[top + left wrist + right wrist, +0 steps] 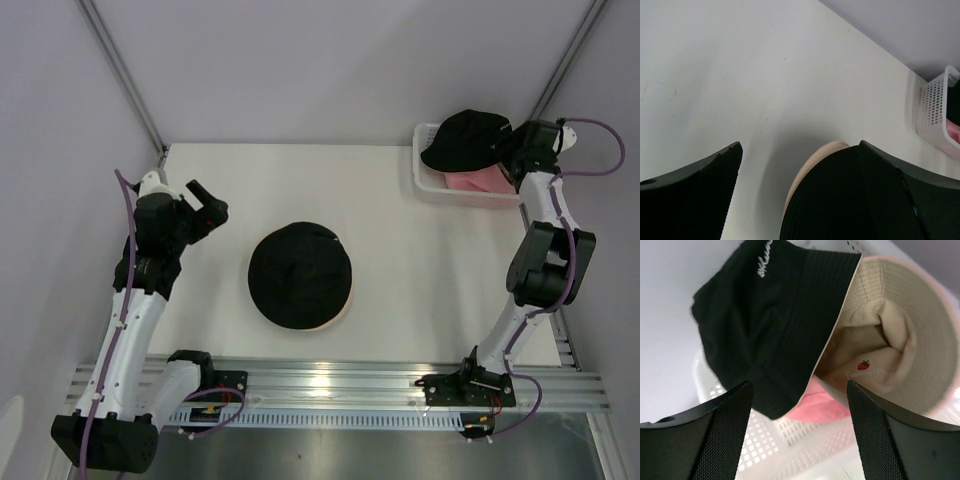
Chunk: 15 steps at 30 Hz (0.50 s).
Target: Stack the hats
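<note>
Four soft hats: round black hat [298, 272] on tan hat [807, 172]; black bucket hat [468, 138] and pink hat [478, 181] in the far-right lattice basket [432, 188]. Left gripper [207, 200] and right gripper [799, 387] spread wide.

loc: robot lab | evid: white table [420, 260], alu rail [350, 385], plain walls [330, 70]

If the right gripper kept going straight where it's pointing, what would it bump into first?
Probably the soft black bucket hat with white lettering; its brim lies right ahead of the open right gripper. The pink bucket hat with cream lining sits beside it in the white lattice basket, so it's close.
</note>
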Each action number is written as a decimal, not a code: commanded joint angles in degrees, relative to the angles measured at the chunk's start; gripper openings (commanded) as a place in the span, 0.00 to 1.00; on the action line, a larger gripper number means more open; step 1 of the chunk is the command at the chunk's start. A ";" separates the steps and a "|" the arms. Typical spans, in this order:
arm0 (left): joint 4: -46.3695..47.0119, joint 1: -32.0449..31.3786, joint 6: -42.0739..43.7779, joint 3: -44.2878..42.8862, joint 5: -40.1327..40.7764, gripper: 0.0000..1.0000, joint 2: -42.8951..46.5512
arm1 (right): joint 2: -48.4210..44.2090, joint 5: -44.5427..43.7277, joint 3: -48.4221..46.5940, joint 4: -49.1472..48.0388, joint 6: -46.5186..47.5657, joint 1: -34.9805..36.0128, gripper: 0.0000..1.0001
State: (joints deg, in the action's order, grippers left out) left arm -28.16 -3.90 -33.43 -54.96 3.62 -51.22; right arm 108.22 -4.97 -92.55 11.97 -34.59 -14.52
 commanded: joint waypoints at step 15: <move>4.43 6.45 -1.02 -3.14 -2.47 1.00 -1.16 | 13.15 -5.13 -4.48 -18.20 -3.65 0.02 0.36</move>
State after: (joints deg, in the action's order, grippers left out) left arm -26.59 2.00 -33.95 -55.29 2.50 -52.10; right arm 122.48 -6.70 -95.22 1.58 -38.83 -14.35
